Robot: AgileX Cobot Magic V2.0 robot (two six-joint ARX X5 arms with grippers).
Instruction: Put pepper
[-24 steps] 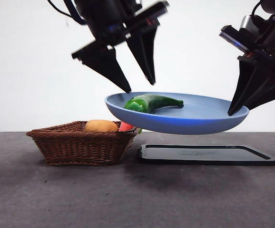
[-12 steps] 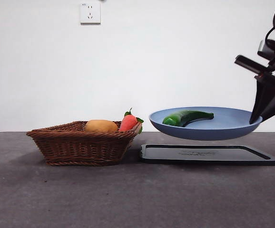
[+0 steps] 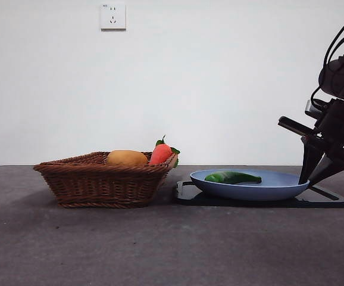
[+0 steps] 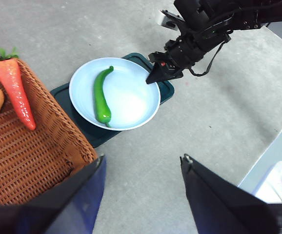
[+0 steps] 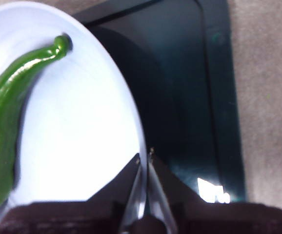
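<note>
The green pepper (image 3: pixel 233 177) lies in a blue plate (image 3: pixel 249 190) that rests on a dark tray (image 3: pixel 267 202). My right gripper (image 3: pixel 306 179) is at the plate's right rim, jaws shut on the rim. The right wrist view shows its own gripper (image 5: pixel 144 158) pinching the plate (image 5: pixel 82 122) edge, with the pepper (image 5: pixel 7 126) further in. My left gripper (image 4: pixel 143 158) is open and empty, high above the table. From there I see the pepper (image 4: pixel 100 95), the plate (image 4: pixel 131 92) and the right gripper (image 4: pixel 153 78).
A brown wicker basket (image 3: pixel 100 182) stands left of the tray and holds a tan potato (image 3: pixel 126 158) and a red-orange carrot (image 3: pixel 160 154). The left wrist view shows the basket (image 4: pixel 24 156) touching the tray (image 4: pixel 90 134). Grey table lies in front.
The right gripper moved the plate with the pepper rightward and down onto the tray. The left gripper, open above the plate a second ago, has risen out of the front view.
</note>
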